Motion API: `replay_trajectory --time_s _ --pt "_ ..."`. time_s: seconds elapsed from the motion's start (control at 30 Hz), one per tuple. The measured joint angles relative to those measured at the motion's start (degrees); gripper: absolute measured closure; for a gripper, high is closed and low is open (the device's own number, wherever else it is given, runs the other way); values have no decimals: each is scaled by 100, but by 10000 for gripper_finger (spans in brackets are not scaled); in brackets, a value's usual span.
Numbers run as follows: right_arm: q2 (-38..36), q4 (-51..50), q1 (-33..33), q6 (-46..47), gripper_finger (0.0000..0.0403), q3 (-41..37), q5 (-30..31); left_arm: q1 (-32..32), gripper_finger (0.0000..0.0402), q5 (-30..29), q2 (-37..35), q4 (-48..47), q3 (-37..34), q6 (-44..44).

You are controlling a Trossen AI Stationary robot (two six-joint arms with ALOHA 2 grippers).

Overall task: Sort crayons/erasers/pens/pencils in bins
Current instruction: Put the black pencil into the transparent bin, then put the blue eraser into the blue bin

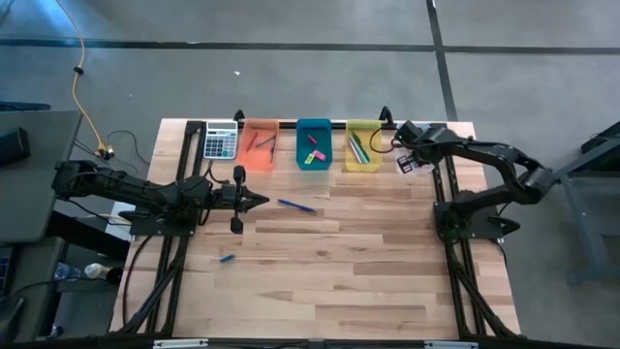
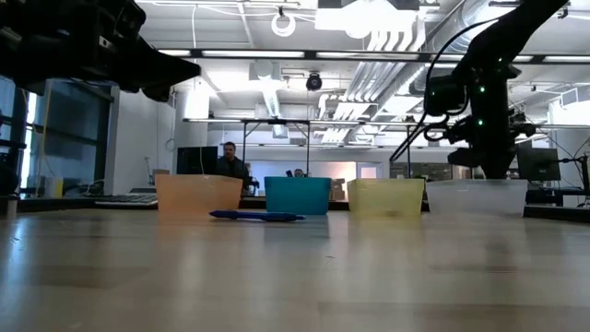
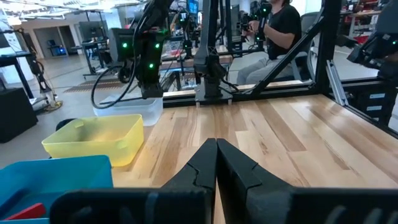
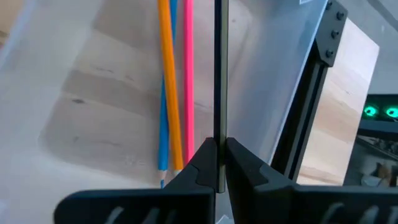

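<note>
Four bins stand in a row at the far edge: orange [image 1: 260,143], teal [image 1: 313,143] with pink and yellow-green erasers, yellow [image 1: 363,145] with green pens, and clear [image 2: 475,196]. My right gripper [image 1: 402,133] is over the clear bin, shut on a dark thin pencil [image 4: 218,74]. Orange, pink and blue sticks [image 4: 173,87] lie on the clear bin's floor below it. A blue pen [image 1: 296,205] lies flat on the table just right of my left gripper [image 1: 262,201], which is shut and empty above the table. My right gripper pinches the dark pencil [image 4: 218,163] between its two fingertips. The pencil runs out ahead of the fingers, along their line, over the clear bin's floor. Whether its far end touches the bin, I cannot tell.
A grey calculator [image 1: 220,140] lies left of the orange bin. A small blue piece [image 1: 227,258] lies on the table nearer the front. The arms' frames stand at the left and right edges. A person sits beyond the table [image 3: 280,25].
</note>
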Motion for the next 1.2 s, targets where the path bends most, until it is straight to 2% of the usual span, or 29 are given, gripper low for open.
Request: replay_trajectory --time_s 0.3,0.6,0.77,0.87,0.97,1.1,1.2 --pt "374 193 2 59 397 2 -18 2 401 0 0 27 2 -36" --pt "494 209 4 176 320 2 35 2 401 22 0 -22 2 -194" --pt "488 -512 5 -26 292 266 -246 2 401 22 37 -53 4 -264" --pt "463 -994 110 -94 294 586 -278 -49 401 21 55 -69 4 -194" --pt "212 -813 436 -235 307 761 -286 -119 401 22 55 -70 4 -189" --pt "-381 135 1013 -661 335 658 -413 -215 401 22 55 -70 4 -189" --pt "-872 1110 1399 -996 361 349 -831 -261 401 22 56 -70 4 -189"
